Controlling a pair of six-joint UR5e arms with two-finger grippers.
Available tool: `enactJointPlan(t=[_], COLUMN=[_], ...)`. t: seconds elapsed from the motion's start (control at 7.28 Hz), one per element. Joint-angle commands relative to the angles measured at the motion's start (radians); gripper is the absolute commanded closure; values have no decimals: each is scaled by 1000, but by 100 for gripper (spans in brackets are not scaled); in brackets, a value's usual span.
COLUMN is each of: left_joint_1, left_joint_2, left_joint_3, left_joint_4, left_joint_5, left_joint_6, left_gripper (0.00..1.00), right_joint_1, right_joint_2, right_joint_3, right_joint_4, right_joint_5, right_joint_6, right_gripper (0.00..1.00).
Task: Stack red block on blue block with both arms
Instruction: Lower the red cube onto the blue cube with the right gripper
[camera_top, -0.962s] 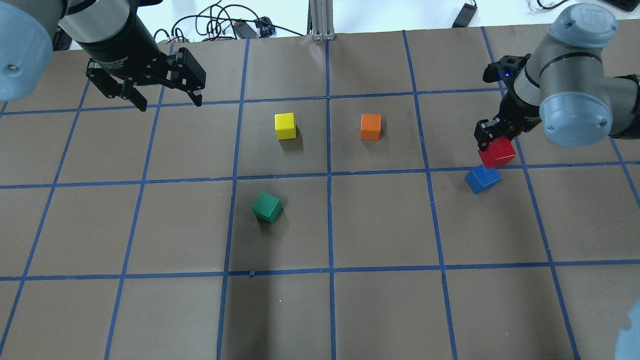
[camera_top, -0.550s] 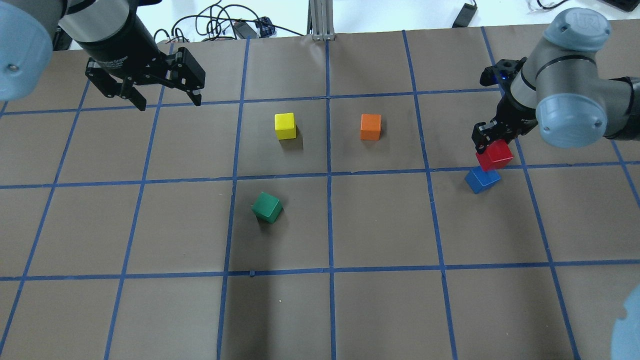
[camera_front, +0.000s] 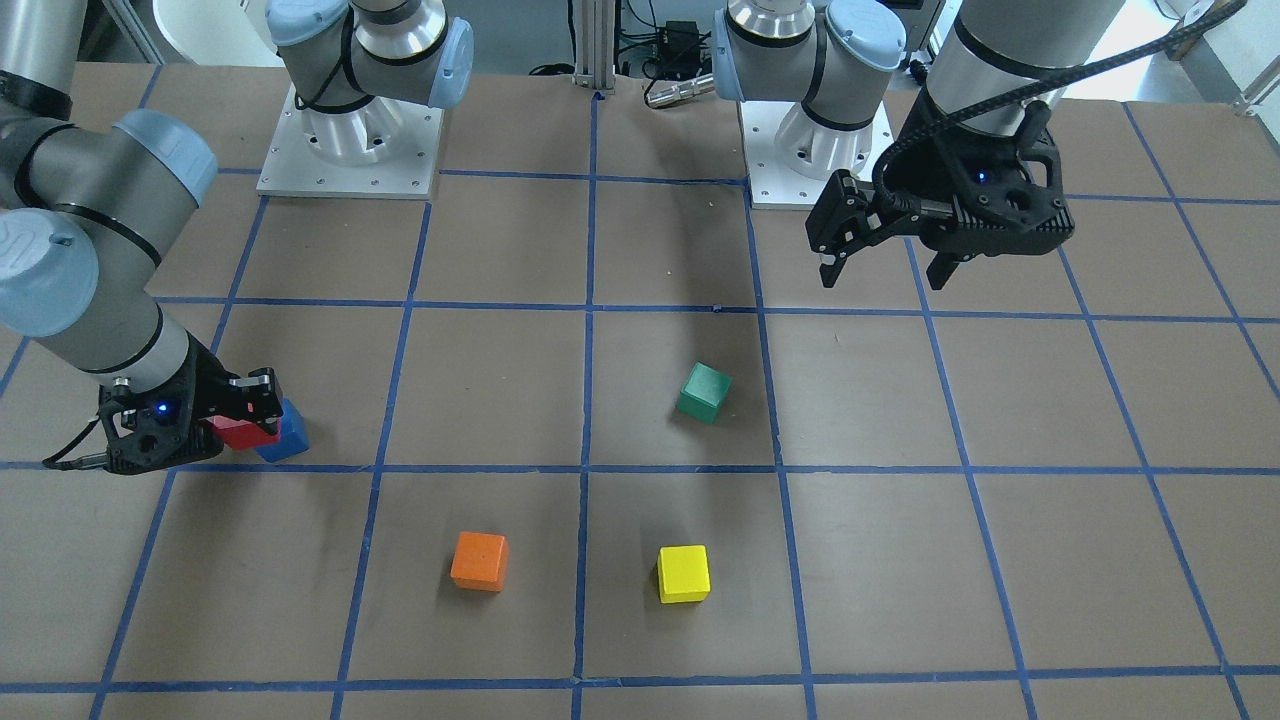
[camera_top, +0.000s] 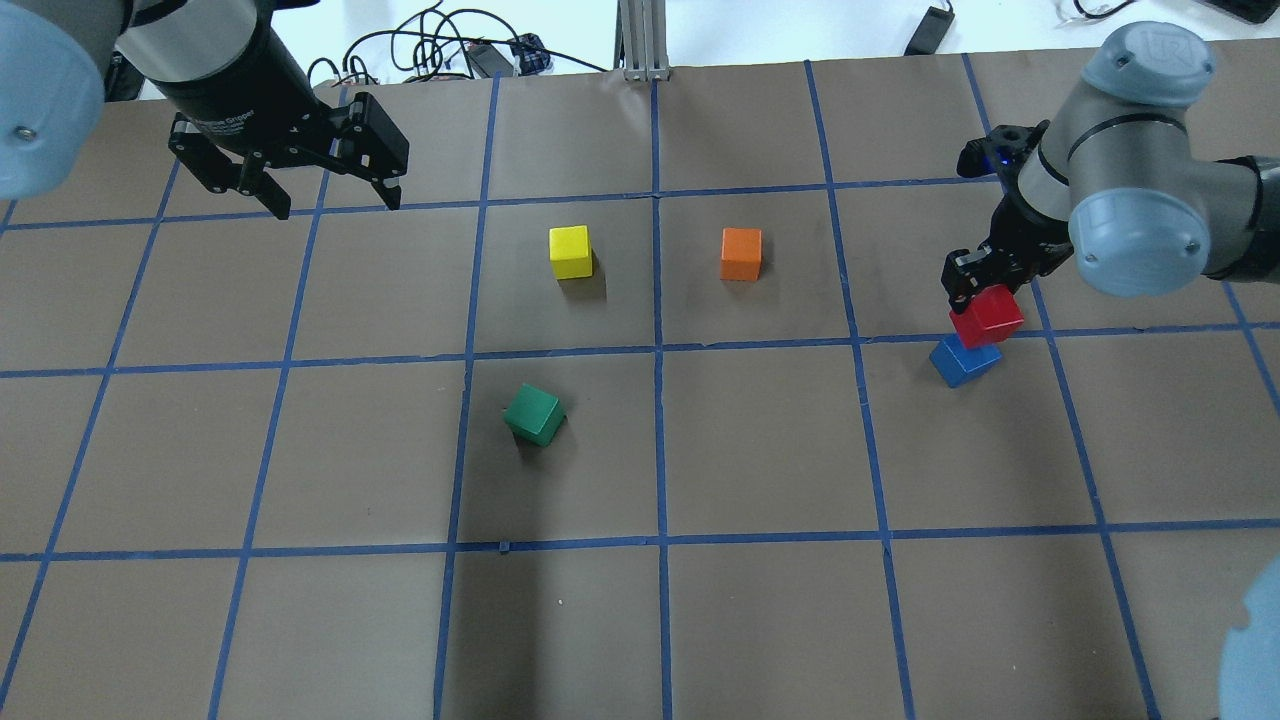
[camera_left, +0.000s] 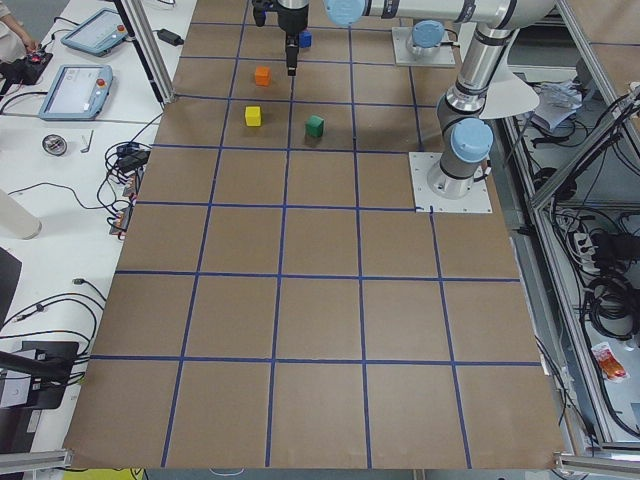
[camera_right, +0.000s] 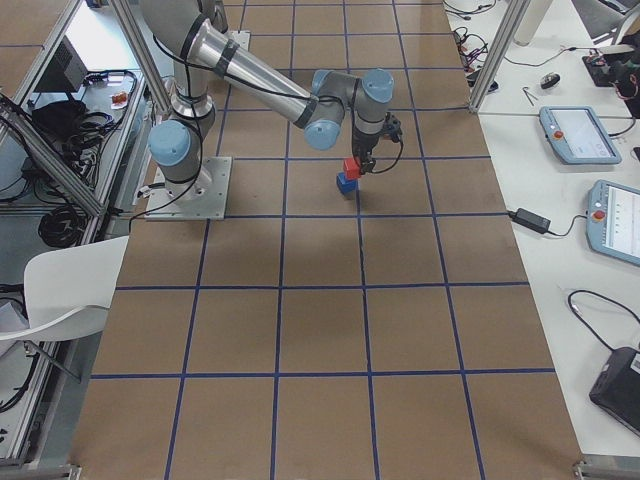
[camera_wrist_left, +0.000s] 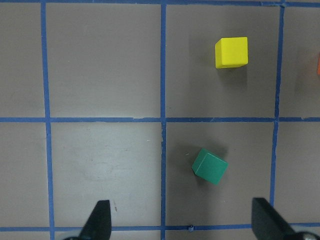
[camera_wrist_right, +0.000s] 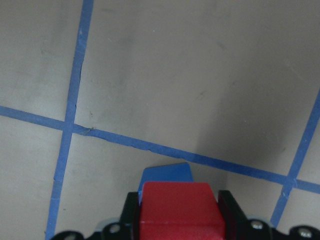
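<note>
red block (camera_top: 988, 315), pinched in the jaws of your right gripper (camera_wrist_right: 180, 220), looks askew over blue block (camera_top: 965, 362); released here, it may topple.

The counter (camera_top: 760, 640) wears matt brown paper crossed by blue tape lines (camera_top: 659, 450). The small red cube (camera_top: 988, 312) and small blue cube (camera_top: 962, 364) look smooth and matt.

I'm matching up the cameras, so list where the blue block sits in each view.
Front-facing: blue block at left, mid-height.
Overhead: blue block at right, mid-height.
Exterior left: blue block at the top edge, tiny.
Exterior right: blue block in the upper middle.
Left wrist: not in it.
Right wrist: blue block at bottom centre, mostly hidden.
Shared landmark: the red block close over it.
</note>
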Motion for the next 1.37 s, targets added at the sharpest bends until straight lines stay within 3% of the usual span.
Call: enactJointPlan(t=[0.0,0.55,0.82,1.1,1.24], left_joint_1=[-1,0,0,0,0], left_joint_2=[-1,-1,-2,-1,-4], left_joint_3=[1,1,3,4,6], left_joint_4=[0,0,0,0,0], left_joint_5=[-4,-7,-7,-5,-10], left_joint_6=[0,0,0,0,0], left_gripper=[0,0,0,0,0], right_joint_1=[0,0,0,0,0], right_joint_2=[-1,-1,-1,-1,-8], right_joint_3=[32,34,32,32,31], right_joint_4=[-15,-15,-16,-16,-13], right_joint_5=[-3,-1,-1,-4,-7], right_joint_6=[3,12,13,16,15], right_gripper=[80,39,38,0,0])
